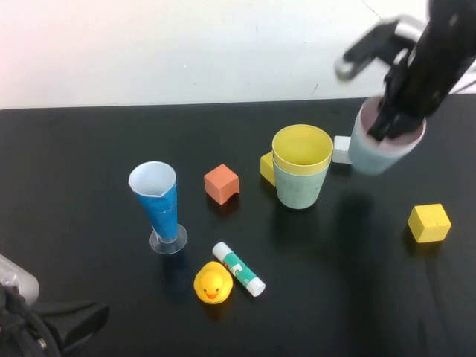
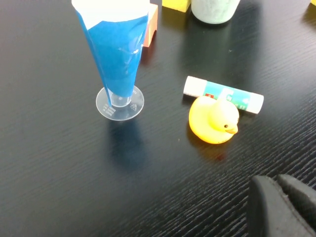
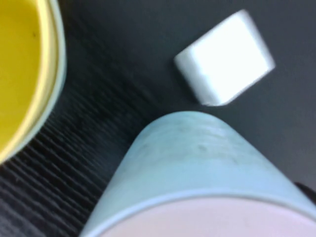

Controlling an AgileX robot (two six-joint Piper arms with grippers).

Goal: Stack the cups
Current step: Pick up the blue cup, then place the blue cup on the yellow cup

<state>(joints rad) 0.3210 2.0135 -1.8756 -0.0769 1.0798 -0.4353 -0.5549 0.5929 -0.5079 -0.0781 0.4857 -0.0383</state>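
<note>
A yellow cup sits nested in a green cup at the table's middle right; its yellow inside also shows in the right wrist view. My right gripper is shut on the rim of a light blue cup with a pink cup nested inside. It holds this pair lifted and tilted, to the right of the yellow and green stack. In the right wrist view the light blue cup and pink rim fill the lower part of the frame. My left gripper is shut and empty, raised at the near left.
A tall blue conical cup stands at the left. An orange block, a yellow block, a white block and another yellow block lie around. A rubber duck and a glue stick lie in front.
</note>
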